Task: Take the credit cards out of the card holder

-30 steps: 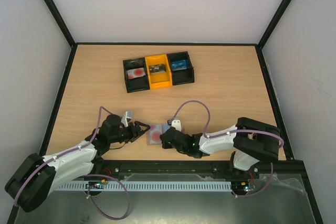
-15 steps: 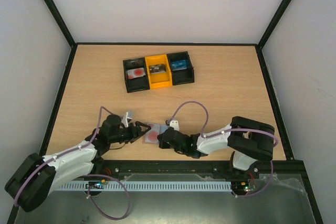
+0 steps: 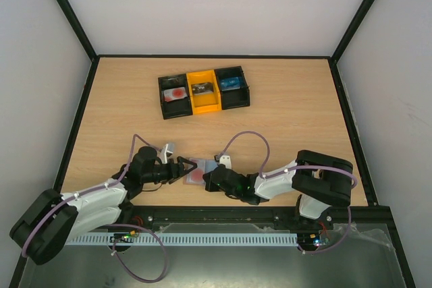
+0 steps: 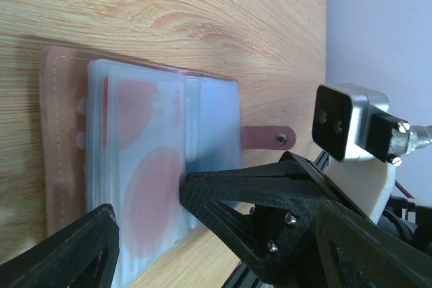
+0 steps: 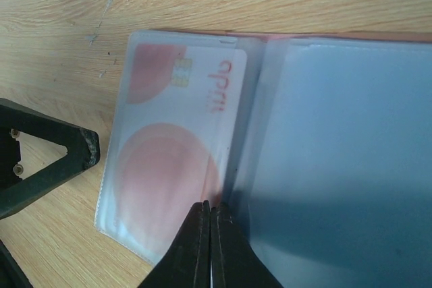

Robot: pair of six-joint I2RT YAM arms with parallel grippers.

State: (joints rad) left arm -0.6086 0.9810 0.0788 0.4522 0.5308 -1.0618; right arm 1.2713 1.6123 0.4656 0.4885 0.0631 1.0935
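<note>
One card [image 5: 175, 133] at least not yet out: pale, with a red round mark, tucked under the clear sleeve on the left page of the card holder [image 3: 200, 169]. Lies flat and open on the table [image 3: 283, 133], close to the near edge, between the two grippers. A reddish tint along the pale card's edge in the left wrist view, perhaps a second card behind; too blurred to tell.

Right gripper [image 5: 210, 210]: closed tight, tips together, set against the near edge of that sleeve right beside the fold. Cannot tell whether nipping the plastic or only pinning it down. Left gripper [image 3: 185, 168]: spread wide, just beside the holder's outer edge, gripping nothing.

Far across the table, well apart: black-and-yellow tray [image 3: 206, 108], with another pale, red-marked card [image 3: 175, 92] in its left compartment. Impossible to say whether from this holder.

Judged overall: early to middle. Holder open and steadied, so much done. Left to do: reach the card's free edge, slide it out of the sleeve, set it down, then check the other sleeves for more.
</note>
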